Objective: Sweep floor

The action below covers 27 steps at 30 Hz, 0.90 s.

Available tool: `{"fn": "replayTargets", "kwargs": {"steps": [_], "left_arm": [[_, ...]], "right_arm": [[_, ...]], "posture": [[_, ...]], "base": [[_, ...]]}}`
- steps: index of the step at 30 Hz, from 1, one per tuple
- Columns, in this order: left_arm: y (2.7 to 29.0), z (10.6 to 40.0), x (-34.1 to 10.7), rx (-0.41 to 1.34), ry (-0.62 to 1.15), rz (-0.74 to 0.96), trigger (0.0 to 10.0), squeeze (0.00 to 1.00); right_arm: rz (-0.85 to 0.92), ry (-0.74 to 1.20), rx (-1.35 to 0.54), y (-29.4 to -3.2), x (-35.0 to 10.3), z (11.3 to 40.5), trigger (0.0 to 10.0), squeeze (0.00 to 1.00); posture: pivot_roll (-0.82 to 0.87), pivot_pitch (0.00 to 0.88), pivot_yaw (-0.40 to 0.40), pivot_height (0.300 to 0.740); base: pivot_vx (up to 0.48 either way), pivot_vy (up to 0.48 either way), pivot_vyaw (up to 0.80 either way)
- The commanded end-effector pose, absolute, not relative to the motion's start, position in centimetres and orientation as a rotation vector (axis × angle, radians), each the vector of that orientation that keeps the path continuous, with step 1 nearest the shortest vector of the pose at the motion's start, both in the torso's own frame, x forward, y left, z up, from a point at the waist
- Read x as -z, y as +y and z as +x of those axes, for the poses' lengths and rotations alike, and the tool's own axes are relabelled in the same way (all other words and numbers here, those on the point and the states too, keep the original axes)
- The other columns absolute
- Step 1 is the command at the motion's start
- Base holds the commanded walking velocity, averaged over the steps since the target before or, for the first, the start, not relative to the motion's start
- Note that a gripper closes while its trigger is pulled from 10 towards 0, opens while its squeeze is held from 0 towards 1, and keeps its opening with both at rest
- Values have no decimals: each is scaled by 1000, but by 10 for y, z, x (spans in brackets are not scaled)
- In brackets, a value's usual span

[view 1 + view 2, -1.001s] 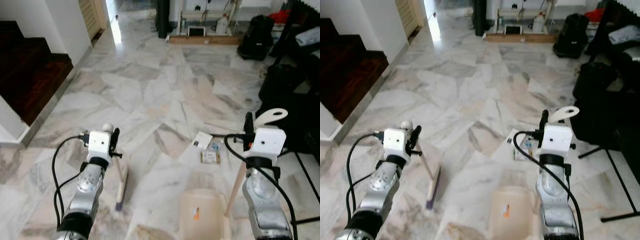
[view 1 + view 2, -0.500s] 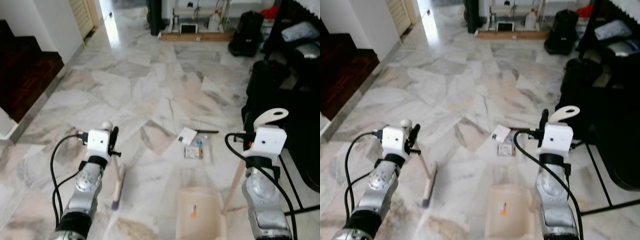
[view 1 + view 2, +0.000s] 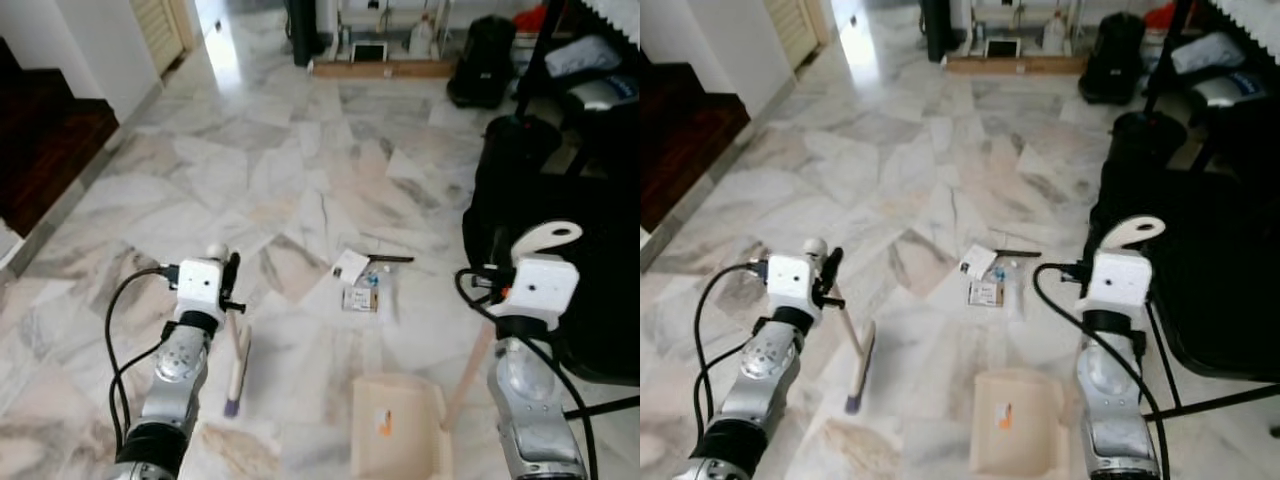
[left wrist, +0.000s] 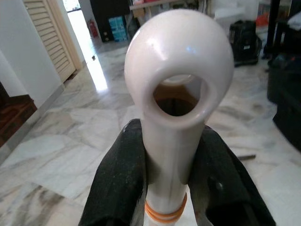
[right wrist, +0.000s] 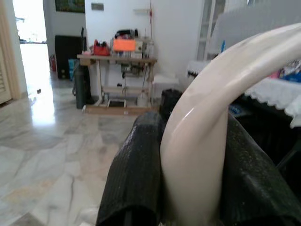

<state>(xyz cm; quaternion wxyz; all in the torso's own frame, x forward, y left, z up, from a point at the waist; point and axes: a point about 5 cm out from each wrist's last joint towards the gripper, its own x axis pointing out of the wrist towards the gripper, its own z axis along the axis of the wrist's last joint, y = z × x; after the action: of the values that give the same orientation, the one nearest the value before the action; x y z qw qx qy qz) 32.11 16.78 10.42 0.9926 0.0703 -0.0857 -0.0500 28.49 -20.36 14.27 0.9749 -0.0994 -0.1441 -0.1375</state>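
Left gripper (image 4: 167, 181) level clamping broom (image 3: 237, 365); right gripper (image 5: 188, 179) clamping dustpan (image 3: 395, 435)

left gripper (image 3: 828, 272): broom (image 3: 858, 362) | right gripper (image 3: 1092, 243): dustpan (image 3: 1015, 420) | litter (image 3: 988, 278) ahead

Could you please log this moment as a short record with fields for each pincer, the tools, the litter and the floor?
left pincer: shut on the broom handle
right pincer: shut on the dustpan handle
broom head: on the floor, to the right of the left arm
dustpan: pan resting on the floor between the arms
litter: paper scraps and small items, beyond the dustpan
floor: marble tiles
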Motion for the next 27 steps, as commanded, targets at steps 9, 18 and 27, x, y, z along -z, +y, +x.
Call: {"fn": "replayTargets", "kwargs": {"steps": [9,18,27], "left_arm": [[175,323,-114,84,-212,147,10000,0],[175,323,-114,84,-207,148,10000,0],[175,323,-114,83,-208,147,10000,0]], "right_arm": [[-189,-322,271,-199,-149,286,10000,0],[-185,-318,270,-199,-149,287,10000,0],[-187,-318,262,-197,-148,287,10000,0]], "posture": [[-152,87,53,740],[-148,82,50,740],[-149,75,52,740]], "base": [[0,0,0],[27,0,-375],[265,0,0]]}}
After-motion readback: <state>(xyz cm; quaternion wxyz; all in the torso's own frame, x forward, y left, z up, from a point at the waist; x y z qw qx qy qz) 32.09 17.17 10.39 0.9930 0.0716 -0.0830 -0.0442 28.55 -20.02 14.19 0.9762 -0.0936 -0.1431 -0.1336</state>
